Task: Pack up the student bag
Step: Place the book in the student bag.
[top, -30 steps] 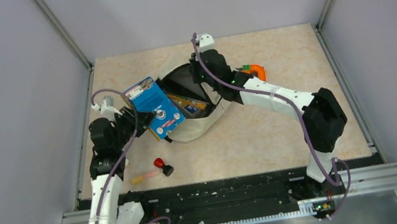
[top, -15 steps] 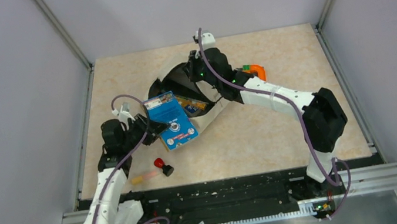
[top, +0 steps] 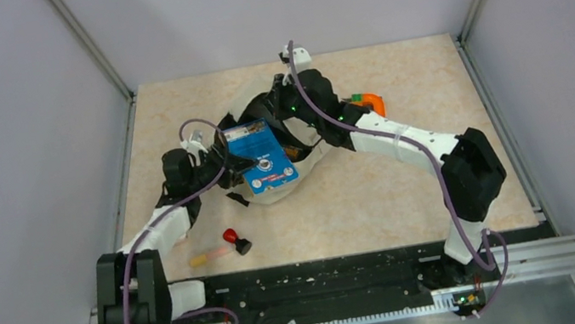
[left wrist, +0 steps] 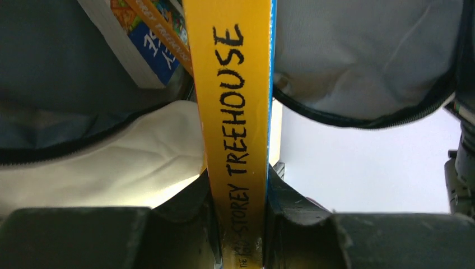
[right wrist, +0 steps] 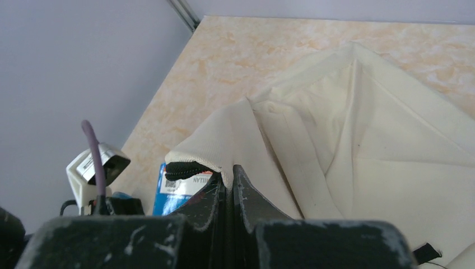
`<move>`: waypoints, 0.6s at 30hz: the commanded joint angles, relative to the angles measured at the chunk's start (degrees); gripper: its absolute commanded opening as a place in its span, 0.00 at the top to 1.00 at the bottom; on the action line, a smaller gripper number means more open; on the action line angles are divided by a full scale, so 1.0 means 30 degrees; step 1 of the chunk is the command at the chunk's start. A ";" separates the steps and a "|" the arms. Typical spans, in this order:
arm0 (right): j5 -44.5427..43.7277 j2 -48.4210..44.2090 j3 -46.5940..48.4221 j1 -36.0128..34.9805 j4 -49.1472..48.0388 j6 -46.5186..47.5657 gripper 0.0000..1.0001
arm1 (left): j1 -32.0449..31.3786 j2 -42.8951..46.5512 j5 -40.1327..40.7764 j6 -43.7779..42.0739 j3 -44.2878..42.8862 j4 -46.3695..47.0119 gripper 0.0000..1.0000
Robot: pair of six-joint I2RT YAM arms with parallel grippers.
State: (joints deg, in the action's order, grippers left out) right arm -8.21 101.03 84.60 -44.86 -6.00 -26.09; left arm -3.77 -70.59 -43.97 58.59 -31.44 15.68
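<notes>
Roughly mid-desk, toward the back, lies the student bag (right wrist: 364,140), its mouth open toward the left arm. Bare desk (top: 376,200) spreads to the right and along the near edge, and grey walls close in three sides. An orange object (top: 370,103) sits just behind the right forearm. A small red-capped item (top: 233,237) lies near the left arm, apart from the bag.

The left arm reaches out low and long from its base. Its left gripper (left wrist: 238,218) is clamped on a blue-covered book (top: 264,157) at the bag's mouth. The right arm arches over from the right, and the right gripper (right wrist: 229,190) is pinched tight on the bag's cream rim.

Only the left wrist view shows the book's yellow spine, lettered "STOREY TREEHOUSE", between the black zipper edges. It also shows another book (left wrist: 148,42) already inside. Only the right wrist view shows the fabric fold caught between the fingers.
</notes>
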 commanded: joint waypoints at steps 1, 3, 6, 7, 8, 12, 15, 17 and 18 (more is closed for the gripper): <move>0.0461 -0.1857 -0.0067 -0.0010 -0.1775 0.0088 1.00 | -0.0032 -0.1701 -0.0049 0.1663 -0.1272 0.5155 1.00; 0.0533 -0.1943 -0.0199 -0.0013 -0.1794 0.0112 1.00 | -0.0032 -0.2803 0.0167 0.2275 -0.1494 0.6112 1.00; 0.0757 -0.2106 -0.0314 -0.0041 -0.1811 0.0215 1.00 | -0.0018 -0.4496 0.0413 0.3970 -0.1458 0.9247 1.00; 0.0811 -0.2163 -0.0331 -0.0038 -0.1783 0.0227 1.00 | -0.0005 -0.4975 0.0468 0.4535 -0.1493 1.0073 1.00; 0.0829 -0.2243 -0.0344 -0.0049 -0.1727 0.0294 1.00 | -0.0003 -0.5339 0.0636 0.4847 -0.1563 1.0524 1.00; 0.0694 -0.2776 -0.0816 -0.0046 -0.1813 0.0499 1.00 | 0.0029 -0.6529 0.2135 0.4830 -0.2199 0.9874 1.00; 0.0451 -0.3120 -0.1102 -0.0050 -0.1810 0.0711 1.00 | 0.0022 -0.6863 0.2940 0.5204 -0.2174 0.9816 1.00; 0.0214 -0.3326 -0.1253 -0.0046 -0.1885 0.0834 1.00 | 0.0021 -0.6690 0.3488 0.5153 -0.2029 0.9110 1.00; 0.0179 -0.3392 -0.1305 -0.0046 -0.1957 0.0876 1.00 | 0.0000 -0.6575 0.3719 0.5012 -0.1967 0.8657 1.00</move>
State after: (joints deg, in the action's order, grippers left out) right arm -6.68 96.53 80.49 -44.86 -6.63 -24.43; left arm -3.84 -91.29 -38.20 72.64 -35.53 37.54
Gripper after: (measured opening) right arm 0.020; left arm 0.296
